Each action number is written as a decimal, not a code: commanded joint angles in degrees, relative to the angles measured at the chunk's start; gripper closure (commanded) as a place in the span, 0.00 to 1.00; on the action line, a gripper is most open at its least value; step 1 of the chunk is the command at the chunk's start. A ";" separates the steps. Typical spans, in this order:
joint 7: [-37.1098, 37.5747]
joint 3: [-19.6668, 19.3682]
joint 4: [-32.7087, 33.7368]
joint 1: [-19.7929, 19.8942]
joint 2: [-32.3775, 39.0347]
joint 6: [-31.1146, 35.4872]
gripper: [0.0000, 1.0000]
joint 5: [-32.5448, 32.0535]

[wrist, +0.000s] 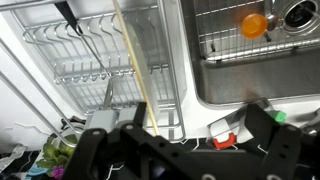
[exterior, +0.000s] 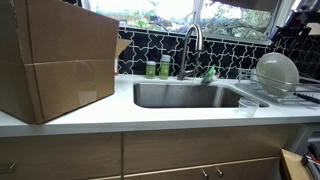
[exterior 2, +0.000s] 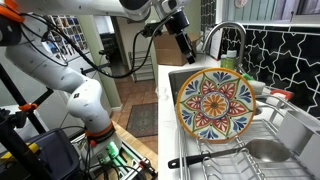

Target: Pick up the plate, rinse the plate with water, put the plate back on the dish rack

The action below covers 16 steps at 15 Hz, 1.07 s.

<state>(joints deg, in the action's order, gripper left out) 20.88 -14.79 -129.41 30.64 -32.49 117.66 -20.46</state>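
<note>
The plate (exterior 2: 215, 105) stands upright on edge in the wire dish rack (exterior 2: 255, 150). Its face has a colourful pattern, and its back looks white in an exterior view (exterior: 277, 72). In the wrist view I see it edge-on as a thin yellowish line (wrist: 133, 60) across the rack (wrist: 90, 70). My gripper (exterior 2: 185, 47) hangs open and empty in the air, beyond the plate and apart from it. In the wrist view its fingers (wrist: 195, 115) spread wide over the counter strip between the rack and the sink.
The steel sink (exterior: 185, 95) with its faucet (exterior: 192, 45) lies beside the rack (exterior: 290, 93). An orange item (wrist: 253, 24) sits in the basin. A small clear and red object (wrist: 225, 135) lies on the counter below the gripper. A black-handled utensil (wrist: 75, 25) lies in the rack. A large cardboard box (exterior: 55, 60) stands on the counter.
</note>
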 commanded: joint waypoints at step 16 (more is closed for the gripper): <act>-6.62 -3.94 0.53 1.44 11.27 0.45 0.30 -10.16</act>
<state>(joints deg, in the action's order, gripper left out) 14.35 -17.65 -128.94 32.72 -22.19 117.50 -30.17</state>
